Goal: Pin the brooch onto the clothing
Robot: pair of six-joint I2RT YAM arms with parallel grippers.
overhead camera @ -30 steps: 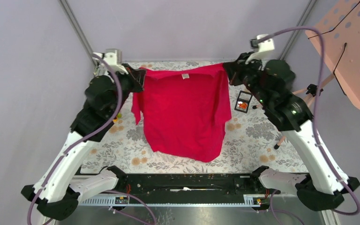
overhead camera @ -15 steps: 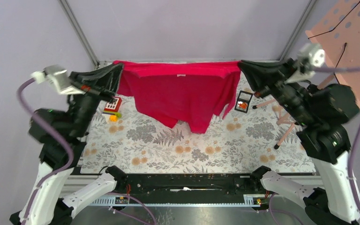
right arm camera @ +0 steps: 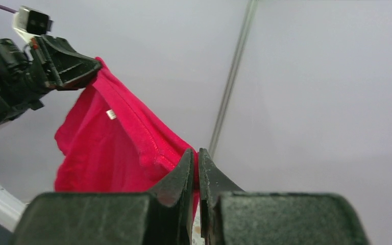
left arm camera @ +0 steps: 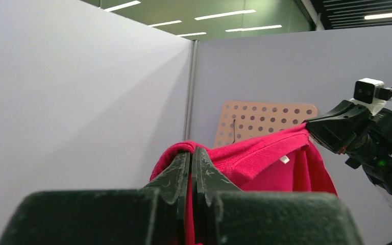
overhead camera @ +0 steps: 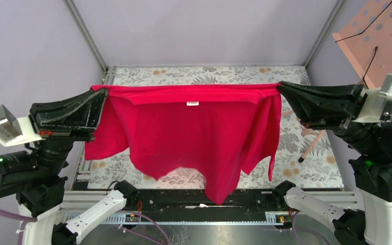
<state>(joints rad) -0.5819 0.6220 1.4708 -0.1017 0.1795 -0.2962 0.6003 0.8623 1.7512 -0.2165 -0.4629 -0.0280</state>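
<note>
The red T-shirt (overhead camera: 194,132), a soft matte knit with a stitched seam along its top, hangs as a broad sheet across the middle of the top view. Its upper edge is stretched into a taut straight line, and its lower edge falls in uneven pointed folds at the bottom centre. A small white label (overhead camera: 192,103) sits just under the top edge. The left gripper (overhead camera: 103,94) at the left of the frame and the right gripper (overhead camera: 280,87) at the right both reach inward, nearly level. Each has its black tapered fingers clamped on an upper corner of the cloth. The grey floral tablecloth (overhead camera: 204,75) shows above the shirt.
</note>
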